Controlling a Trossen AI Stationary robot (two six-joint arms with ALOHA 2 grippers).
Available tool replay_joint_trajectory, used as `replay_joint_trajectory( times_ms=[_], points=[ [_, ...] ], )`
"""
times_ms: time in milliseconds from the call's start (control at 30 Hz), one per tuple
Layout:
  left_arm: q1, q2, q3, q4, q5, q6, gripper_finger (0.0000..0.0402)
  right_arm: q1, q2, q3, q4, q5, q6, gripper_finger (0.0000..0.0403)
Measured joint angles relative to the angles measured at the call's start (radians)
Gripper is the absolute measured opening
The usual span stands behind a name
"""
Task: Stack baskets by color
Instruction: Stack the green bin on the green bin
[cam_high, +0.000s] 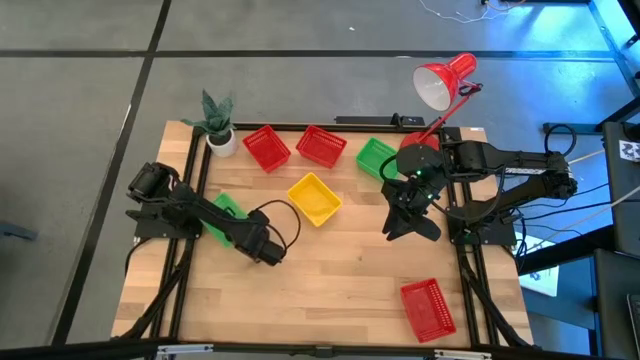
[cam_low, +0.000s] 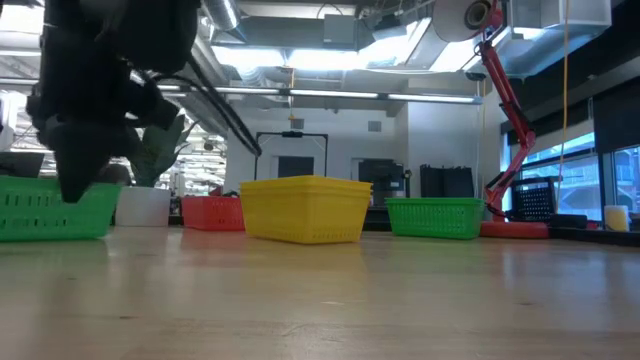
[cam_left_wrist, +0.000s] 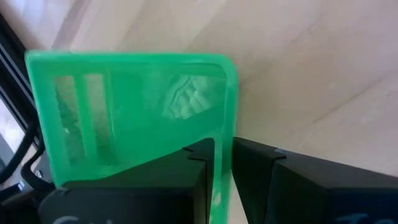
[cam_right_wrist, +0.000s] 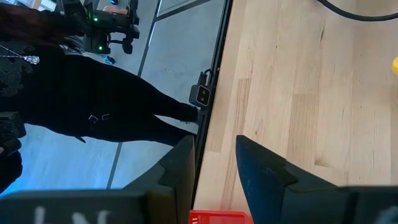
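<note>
Baskets lie scattered over the wooden surface (cam_high: 330, 280), and we count six. Along the far edge sit two red ones (cam_high: 266, 148) (cam_high: 322, 145) side by side, then a green one (cam_high: 375, 157) to their right, partly under the right arm. A yellow basket (cam_high: 314, 198) rests nearer the middle, and another red one (cam_high: 428, 308) sits alone at the near right corner. At the left, a second green basket (cam_high: 229, 211) is held by our left pincer (cam_left_wrist: 224, 180), its fingers closed narrowly over one wall of the basket, as the left wrist view shows. Our right pincer (cam_high: 405, 228) hangs over bare wood right of the yellow basket, its fingers parted and holding nothing. A potted plant (cam_high: 219, 125) stands at the far left corner, and a red lamp (cam_high: 443, 82) at the far right.
</note>
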Motion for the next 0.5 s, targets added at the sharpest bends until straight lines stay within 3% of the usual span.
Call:
replay_joint_trajectory(
  times_ms=[300, 500],
  points=[
    [0.0, 0.0, 0.009, 0.013, 0.015, 0.138, 0.0005, 0.0, 0.0, 0.0, 0.0, 0.0, 0.004, 0.0117],
    [-0.003, -0.001, 0.127, -0.036, 0.024, 0.264, 0.0002, 0.002, 0.012, 0.0, 0.0, 0.0, 0.022, 0.0117]
  ],
)
